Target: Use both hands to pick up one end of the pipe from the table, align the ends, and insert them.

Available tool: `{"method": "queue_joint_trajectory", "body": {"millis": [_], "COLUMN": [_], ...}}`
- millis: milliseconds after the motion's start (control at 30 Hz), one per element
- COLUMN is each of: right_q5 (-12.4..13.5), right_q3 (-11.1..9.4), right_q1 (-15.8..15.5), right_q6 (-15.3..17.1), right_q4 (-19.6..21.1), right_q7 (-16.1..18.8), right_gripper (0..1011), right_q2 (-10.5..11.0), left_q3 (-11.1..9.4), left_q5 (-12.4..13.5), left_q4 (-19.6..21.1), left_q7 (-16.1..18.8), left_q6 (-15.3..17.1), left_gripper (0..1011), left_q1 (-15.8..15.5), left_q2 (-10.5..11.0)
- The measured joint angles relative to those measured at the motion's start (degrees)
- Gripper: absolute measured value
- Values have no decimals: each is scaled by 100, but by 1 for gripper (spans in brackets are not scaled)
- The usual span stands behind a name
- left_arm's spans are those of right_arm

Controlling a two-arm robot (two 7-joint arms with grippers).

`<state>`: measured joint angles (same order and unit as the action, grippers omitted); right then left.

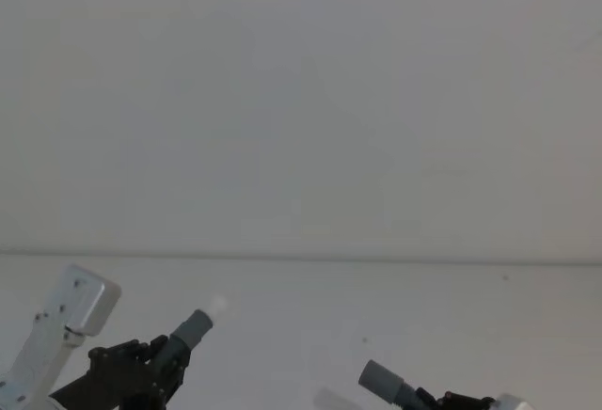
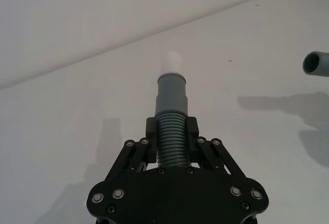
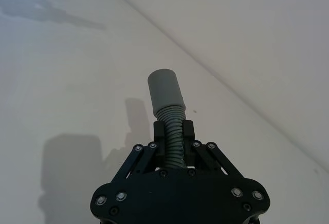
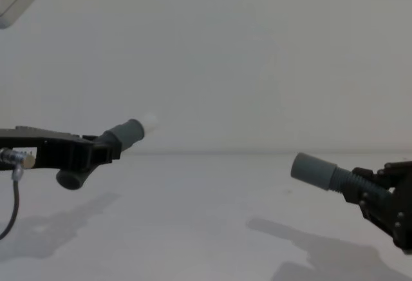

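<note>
Both ends of the dark grey ribbed pipe are held up off the white table (image 4: pixel 206 223). My left gripper (image 2: pixel 172 130) is shut on the ribbed hose just behind a smooth cuff (image 2: pixel 172 93) with a white tip (image 2: pixel 172 62). In the chest view this gripper (image 4: pixel 103 149) is at the left and its tip (image 4: pixel 150 123) points right and slightly up. My right gripper (image 3: pixel 173 131) is shut on the hose behind the plain cuff (image 3: pixel 164 88). That cuff (image 4: pixel 312 170) points left and sits lower, a wide gap from the tip. The rest of the pipe is hidden.
A pale grey wall (image 1: pixel 301 100) rises behind the table's far edge. Shadows of both arms fall on the bare table. A thin black cable (image 4: pixel 13 203) hangs from the left arm. The silver left arm link (image 1: pixel 80 302) stands at the lower left.
</note>
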<state>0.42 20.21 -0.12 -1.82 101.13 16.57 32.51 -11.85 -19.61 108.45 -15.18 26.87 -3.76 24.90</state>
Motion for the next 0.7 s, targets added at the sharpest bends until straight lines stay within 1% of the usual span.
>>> {"method": "queue_joint_trajectory", "body": {"millis": [133,267,700], "right_q5": [-48,-82,-111], "right_q3": [-1,-13,-83], "right_q1": [-51,-94,-181], "right_q6": [-200,-333,-698], "right_q4": [4,10,3], "right_q7": [76,122,269], "right_gripper": [174,174,174], "right_q2": [84,140,233], "left_q3": [-40,-81,-215], "left_q5": [1,4,-8], "left_q4": [35,64,81], "left_q7": [-76,-127,-373], "left_q6": [-12,-14,-60], "left_gripper": [293,293,293], "left_q1": [-17,-36,-105], "left_q2": [84,156,389]}}
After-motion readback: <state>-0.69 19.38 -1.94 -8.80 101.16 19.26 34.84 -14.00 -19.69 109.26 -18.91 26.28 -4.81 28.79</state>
